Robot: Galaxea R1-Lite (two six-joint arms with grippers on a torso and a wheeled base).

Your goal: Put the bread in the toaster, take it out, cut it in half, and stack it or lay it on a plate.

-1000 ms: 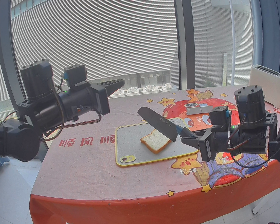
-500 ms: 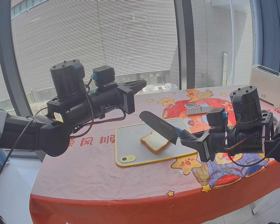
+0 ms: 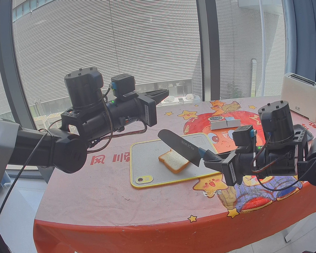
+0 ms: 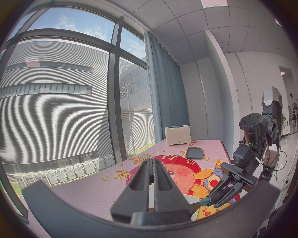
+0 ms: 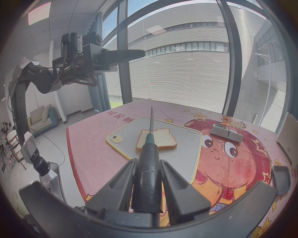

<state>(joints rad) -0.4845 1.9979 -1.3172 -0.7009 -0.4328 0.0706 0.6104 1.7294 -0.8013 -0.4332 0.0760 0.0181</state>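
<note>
**Right arm.** My right gripper is clamped on the knife handle. The blade slants up over the bread, which lies flat on the cutting board just ahead, within its yellow rim. Open tablecloth surrounds the board.

**Left arm.** My left gripper, closed and empty, hovers level and high, off the board's far-left side.

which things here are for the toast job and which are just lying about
For the job: bread, knife in the right hand, board, toaster, dark tray.
Lying about: grey box, tablecloth.
</note>
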